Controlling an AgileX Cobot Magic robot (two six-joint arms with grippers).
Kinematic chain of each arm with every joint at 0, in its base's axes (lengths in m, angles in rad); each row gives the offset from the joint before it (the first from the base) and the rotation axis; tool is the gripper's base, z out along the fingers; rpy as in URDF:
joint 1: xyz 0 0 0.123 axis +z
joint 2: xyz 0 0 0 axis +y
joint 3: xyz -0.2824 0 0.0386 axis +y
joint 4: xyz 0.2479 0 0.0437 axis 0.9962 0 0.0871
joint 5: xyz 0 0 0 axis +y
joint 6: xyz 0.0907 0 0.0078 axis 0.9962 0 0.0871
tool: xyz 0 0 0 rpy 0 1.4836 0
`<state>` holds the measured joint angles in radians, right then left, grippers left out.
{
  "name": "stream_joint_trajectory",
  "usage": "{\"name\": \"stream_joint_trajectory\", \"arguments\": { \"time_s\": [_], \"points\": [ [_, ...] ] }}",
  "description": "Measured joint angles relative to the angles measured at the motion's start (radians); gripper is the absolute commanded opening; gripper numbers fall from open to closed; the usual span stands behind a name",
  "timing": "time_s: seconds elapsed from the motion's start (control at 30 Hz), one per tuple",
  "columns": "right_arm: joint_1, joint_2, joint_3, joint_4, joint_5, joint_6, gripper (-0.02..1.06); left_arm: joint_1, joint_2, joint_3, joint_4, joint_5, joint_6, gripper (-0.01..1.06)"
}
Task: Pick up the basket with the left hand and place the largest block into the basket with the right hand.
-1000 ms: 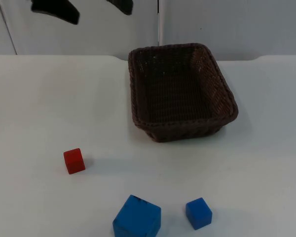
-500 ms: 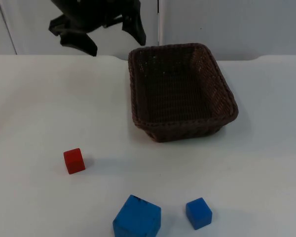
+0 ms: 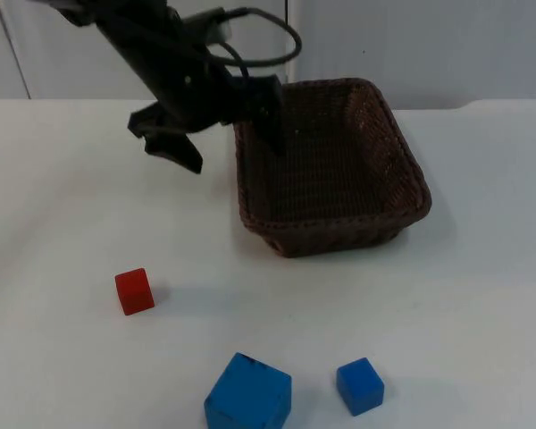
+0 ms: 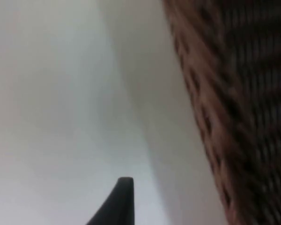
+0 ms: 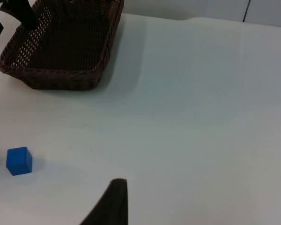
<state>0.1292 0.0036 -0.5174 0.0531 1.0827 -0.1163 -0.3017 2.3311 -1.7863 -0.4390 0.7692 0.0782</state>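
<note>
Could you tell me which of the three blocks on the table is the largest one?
The large blue block at the table's near edge: clearly bigger than the small blue block to its right and the small red block farther left.

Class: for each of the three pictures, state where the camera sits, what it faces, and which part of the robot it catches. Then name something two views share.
Top view: fixed above, looking down and forward at the white table; the left claw, open, straddles the dark brown woven basket rim.
Left wrist view: on the left arm, facing basket wall; one black fingertip.
Right wrist view: on the waiting right arm, facing mostly bare white table; one fingertip.
Shared: basket, all three.
</note>
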Motion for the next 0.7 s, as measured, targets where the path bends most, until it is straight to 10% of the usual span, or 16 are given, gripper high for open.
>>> {"name": "stream_joint_trajectory", "arguments": {
  "time_s": [0.27, 0.7],
  "points": [
    [0.000, 0.000, 0.000, 0.000, 0.000, 0.000, 1.05, -0.011, 0.064, 0.000, -0.012, -0.010, -0.008, 0.89],
    [0.000, 0.000, 0.000, 0.000, 0.000, 0.000, 1.05, -0.015, 0.060, 0.000, -0.068, -0.033, -0.044, 0.00]
  ]
}}
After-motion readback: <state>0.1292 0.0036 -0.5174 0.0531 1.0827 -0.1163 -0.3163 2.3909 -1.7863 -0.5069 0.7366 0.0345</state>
